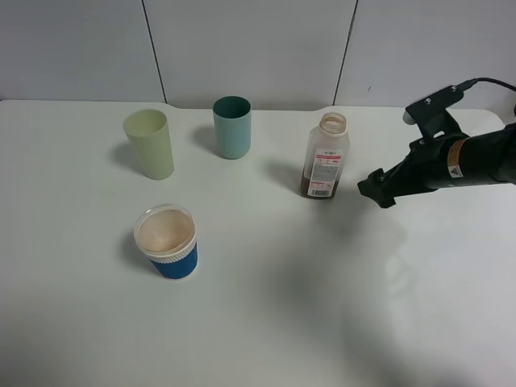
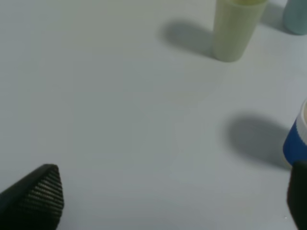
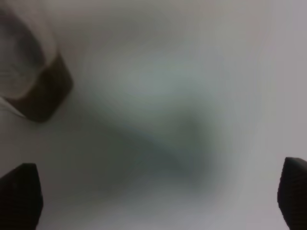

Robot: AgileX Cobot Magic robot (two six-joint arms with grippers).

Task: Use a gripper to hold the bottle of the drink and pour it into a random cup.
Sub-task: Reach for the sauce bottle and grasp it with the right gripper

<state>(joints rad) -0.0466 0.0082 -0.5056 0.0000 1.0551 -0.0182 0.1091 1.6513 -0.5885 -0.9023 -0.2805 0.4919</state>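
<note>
The bottle of the drink [image 1: 326, 157] stands upright and capless at the back right of the white table, with brown liquid low in it. My right gripper [image 1: 377, 191] hovers just to its right, apart from it. In the right wrist view this gripper [image 3: 156, 196] is open and empty, and the blurred bottle [image 3: 33, 81] lies ahead and off to one side. The blue cup [image 1: 167, 242] with its wide white rim stands at the front left. My left gripper [image 2: 168, 201] is open over bare table, and the blue cup's [image 2: 295, 141] edge shows beside one finger.
A tall pale-green cup [image 1: 149, 143] and a teal cup [image 1: 232, 126] stand at the back left. Both also show in the left wrist view, the pale-green cup [image 2: 235, 28] and the teal cup [image 2: 296, 17]. A grey panelled wall [image 1: 258, 48] runs behind the table [image 1: 322, 322].
</note>
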